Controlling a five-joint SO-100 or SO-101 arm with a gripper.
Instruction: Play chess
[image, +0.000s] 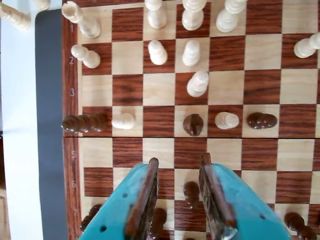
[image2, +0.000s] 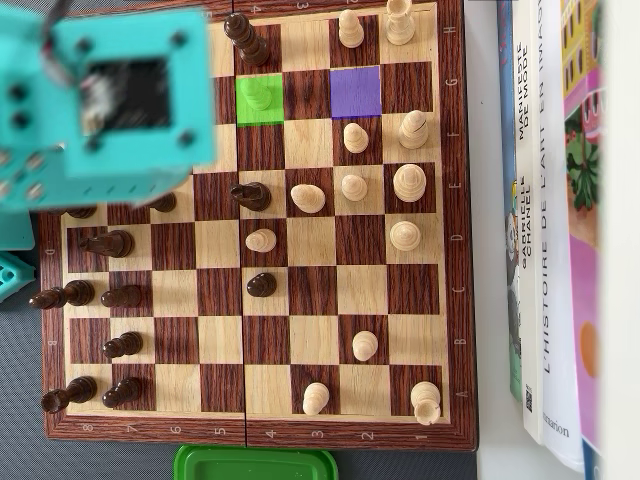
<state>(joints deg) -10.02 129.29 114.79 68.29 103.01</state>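
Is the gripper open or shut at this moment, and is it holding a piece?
Open and empty. In the wrist view the gripper shows a clear gap between its fingers, with bare chessboard squares visible through it.

I see a chessboard (image: 225, 95) of polished wood, grain showing in its dark and pale squares. The pale pieces (image: 198, 83) and dark pieces (image: 193, 124) look like smooth turned wood. My gripper (image: 180, 170) is matt turquoise plastic with brown, rough-edged inner pads.

Teal pincer (image: 180, 162) pointing down, jaws parted, nothing held between them
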